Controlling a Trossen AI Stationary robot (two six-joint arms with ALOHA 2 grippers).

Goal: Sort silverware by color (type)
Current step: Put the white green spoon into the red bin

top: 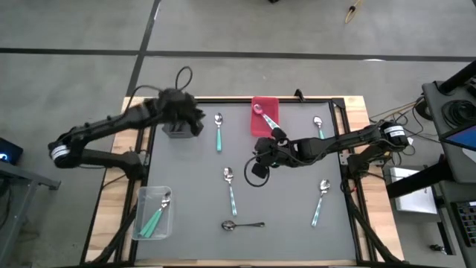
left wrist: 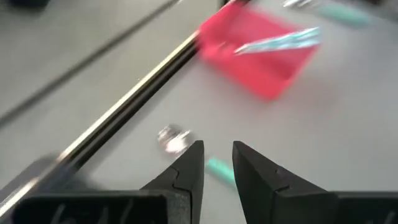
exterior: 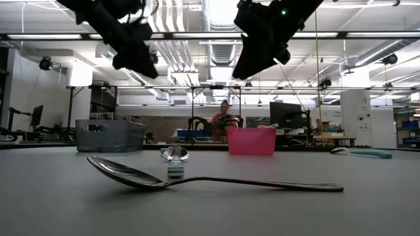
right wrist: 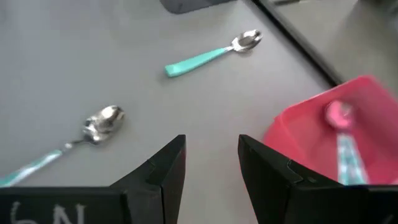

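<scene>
While the right gripper (top: 260, 158) hovers empty, jaws parted, mid-table, the teal spoon (top: 230, 187) lies just below it, handle pointing toward the front edge. Left gripper (top: 195, 117), apparently open and empty, sits farther off.

Glossy dark metal spoon (exterior: 210, 178) lies on the matt grey table (top: 290, 193) well away from a red plastic bin (top: 265, 112).
</scene>
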